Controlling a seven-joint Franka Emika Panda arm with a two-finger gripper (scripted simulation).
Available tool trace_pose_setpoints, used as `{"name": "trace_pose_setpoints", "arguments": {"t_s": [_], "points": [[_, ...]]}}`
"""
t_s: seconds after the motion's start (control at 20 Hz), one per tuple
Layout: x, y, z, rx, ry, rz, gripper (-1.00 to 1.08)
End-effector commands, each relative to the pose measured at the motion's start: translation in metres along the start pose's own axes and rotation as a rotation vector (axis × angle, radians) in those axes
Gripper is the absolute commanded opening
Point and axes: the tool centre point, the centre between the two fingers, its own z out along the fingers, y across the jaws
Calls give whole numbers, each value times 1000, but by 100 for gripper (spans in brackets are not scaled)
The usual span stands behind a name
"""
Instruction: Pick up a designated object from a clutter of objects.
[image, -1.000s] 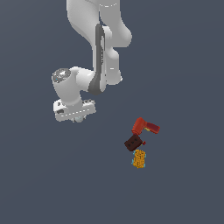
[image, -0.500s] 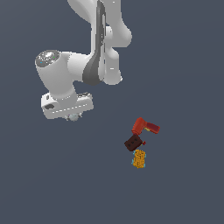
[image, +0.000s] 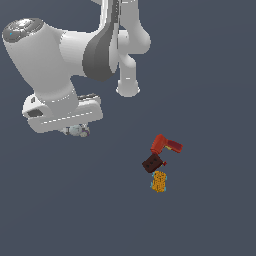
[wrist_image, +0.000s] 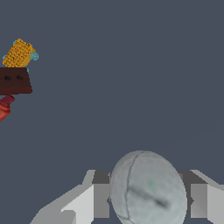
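Observation:
A small pale blue-grey ball (wrist_image: 146, 192) with faint seam lines sits between my gripper's (wrist_image: 148, 199) fingers (wrist_image: 100, 200), and the gripper is shut on it. In the exterior view the ball (image: 76, 131) peeks out under the white hand, with the gripper (image: 76, 132) held high and far to the exterior view's left of the clutter. The clutter lies on the dark floor: a red drill (image: 164, 144), a dark brown box (image: 152, 163) and an orange-yellow block (image: 159, 181) with a blue edge. No second ball shows.
The wrist view catches the same pile at its edge: the orange block (wrist_image: 19, 53), the brown box (wrist_image: 15, 81) and part of the drill (wrist_image: 4, 108). The arm's large white links (image: 60, 55) fill the upper part of the exterior view.
The hand has kept rising with the ball in its grip, drifting toward the exterior view's left and looming larger. The drill, box and block have not moved.

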Motion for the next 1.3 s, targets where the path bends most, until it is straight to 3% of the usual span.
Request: {"name": "trace_pose_setpoints", "arguments": {"t_s": [0.0,0.6,1.25], "points": [[11,3,-20,0,-1,0,-100],[53,15,-92,2,0,-1,-100],[72,21,-120,3,1,-2,-100]]}}
